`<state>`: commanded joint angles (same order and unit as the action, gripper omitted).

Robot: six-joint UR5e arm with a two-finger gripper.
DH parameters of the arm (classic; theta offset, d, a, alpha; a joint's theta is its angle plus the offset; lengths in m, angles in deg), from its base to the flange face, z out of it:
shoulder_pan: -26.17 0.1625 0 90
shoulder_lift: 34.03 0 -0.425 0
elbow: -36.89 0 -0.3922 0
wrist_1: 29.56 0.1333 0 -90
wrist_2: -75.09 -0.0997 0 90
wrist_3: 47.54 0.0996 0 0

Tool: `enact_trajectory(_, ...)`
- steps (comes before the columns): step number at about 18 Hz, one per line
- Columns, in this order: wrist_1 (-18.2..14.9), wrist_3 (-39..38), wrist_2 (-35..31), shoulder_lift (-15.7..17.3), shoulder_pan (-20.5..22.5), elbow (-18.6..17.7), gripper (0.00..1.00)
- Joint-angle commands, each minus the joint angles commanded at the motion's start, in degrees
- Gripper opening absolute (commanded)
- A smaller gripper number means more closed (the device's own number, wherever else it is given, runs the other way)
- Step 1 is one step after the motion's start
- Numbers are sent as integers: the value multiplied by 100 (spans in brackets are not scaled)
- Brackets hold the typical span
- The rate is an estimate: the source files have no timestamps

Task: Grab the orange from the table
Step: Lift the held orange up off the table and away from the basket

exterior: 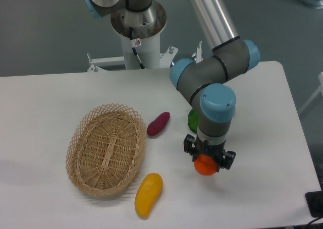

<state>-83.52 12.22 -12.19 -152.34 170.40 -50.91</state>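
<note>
The orange (205,165), small, round and glossy, sits between the black fingers of my gripper (207,161), which points straight down over the white table (45,103) right of centre. The gripper is shut on the orange. The blue-capped wrist above hides the top of the fruit. Whether the orange is clear of the tabletop cannot be told from this view.
An oval wicker basket (106,148) stands at the left. A purple elongated vegetable (158,124) lies beside it, and a yellow-orange mango-like fruit (148,194) lies near the front edge. A green object (193,121) peeks out behind the arm. The arm's base stands behind the table.
</note>
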Motion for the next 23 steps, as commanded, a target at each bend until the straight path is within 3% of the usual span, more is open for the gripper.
enact_trajectory(4, -351, 431, 0, 176, 255, 87, 78)
enact_trajectory(9, -1168, 458, -149, 97, 325, 632, 78)
enact_trajectory(23, -1214, 458, -624, -43, 299, 809, 78)
